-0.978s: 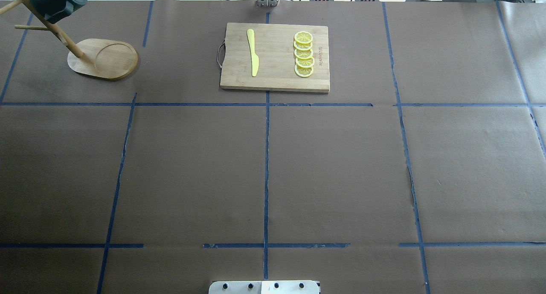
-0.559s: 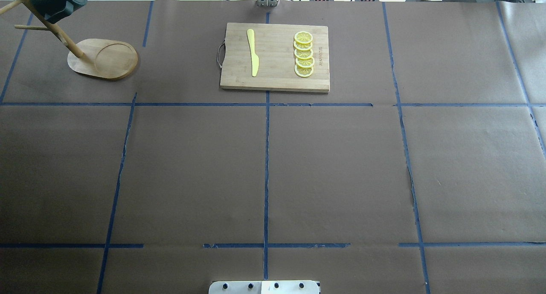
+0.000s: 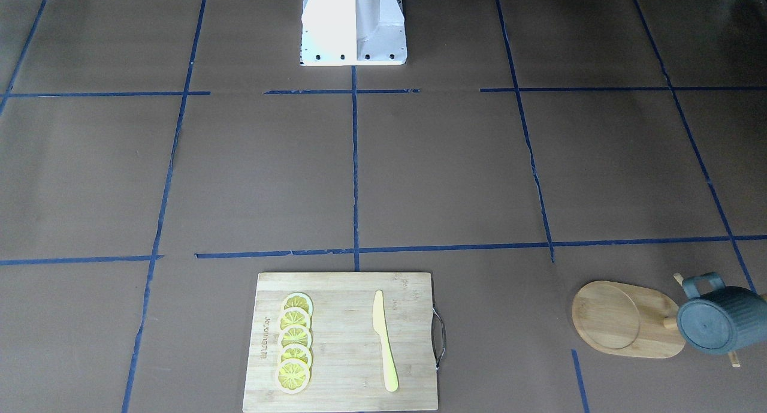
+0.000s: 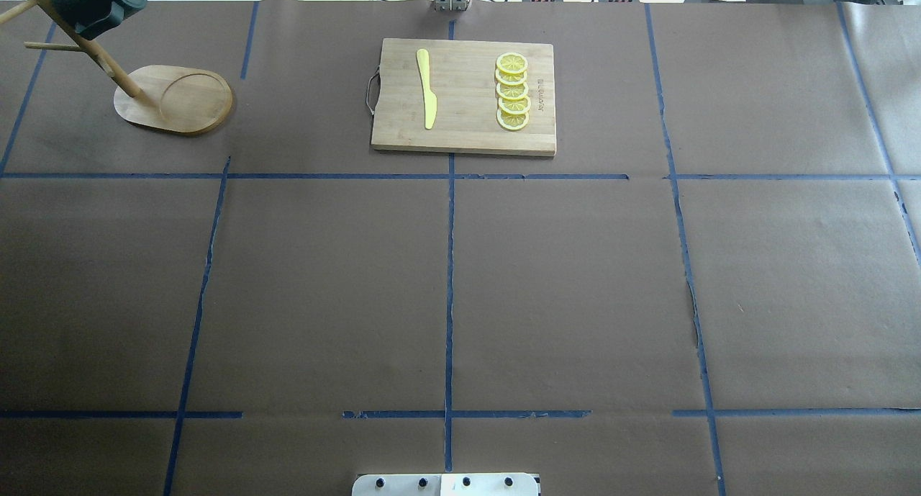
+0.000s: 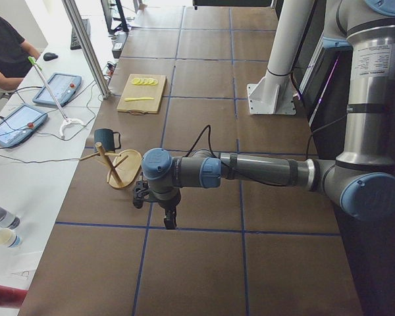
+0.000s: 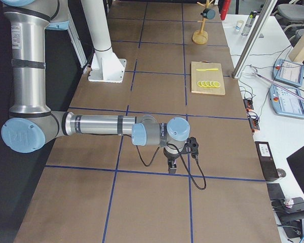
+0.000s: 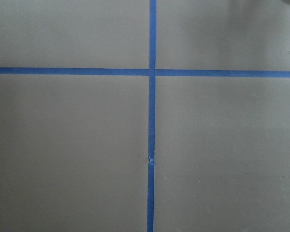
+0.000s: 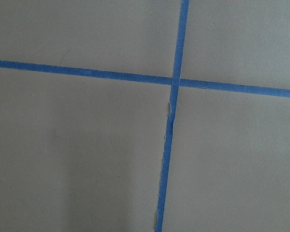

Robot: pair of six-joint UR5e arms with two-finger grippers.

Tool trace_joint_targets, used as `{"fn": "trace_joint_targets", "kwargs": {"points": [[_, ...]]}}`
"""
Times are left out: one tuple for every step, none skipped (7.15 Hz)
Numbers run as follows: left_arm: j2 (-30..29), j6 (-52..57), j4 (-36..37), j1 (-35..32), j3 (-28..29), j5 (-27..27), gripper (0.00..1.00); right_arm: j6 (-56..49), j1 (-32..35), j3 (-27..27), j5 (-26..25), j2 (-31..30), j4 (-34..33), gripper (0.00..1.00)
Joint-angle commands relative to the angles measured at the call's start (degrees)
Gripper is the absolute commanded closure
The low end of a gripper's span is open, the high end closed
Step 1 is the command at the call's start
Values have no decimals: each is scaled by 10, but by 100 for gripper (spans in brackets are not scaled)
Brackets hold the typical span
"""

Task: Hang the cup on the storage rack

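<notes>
Evidently nothing has moved in the last second; cup (image 4: 93, 3) hangs on storage rack (image 4: 180, 100) at the bench's (image 4: 446, 280) far left corner; task judged complete; left gripper (image 5: 170, 217) and right gripper (image 6: 172, 167) sit well apart from it; jaws' state cannot be told.

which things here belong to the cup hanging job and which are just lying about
Job in hand:
cup, up on a peg
storage rack

Just lying about:
cutting board
yellow knife, on the board
lemon slices, in a row on the board
</notes>
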Motion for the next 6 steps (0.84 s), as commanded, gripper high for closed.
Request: {"fn": "trace_joint_targets", "kwargs": {"points": [[-4, 1, -8, 2, 6, 9, 0, 0, 0, -6, -4, 1, 1, 0], [-9, 1, -8, 2, 0, 9, 0, 0, 0, -8, 0, -5, 3, 0], [-19, 1, -6, 2, -1, 11, 0, 0, 0, -12, 0, -5, 2, 0], [-19, 1, -5, 1, -6, 11, 0, 1, 0, -11, 1, -5, 3, 0], [-18, 0, -6, 2, -7, 11, 0, 0, 0, -14, 0, 0, 3, 0], [-17, 0, -6, 2, -7, 11, 0, 0, 0, -13, -2, 3, 3, 0]]}}
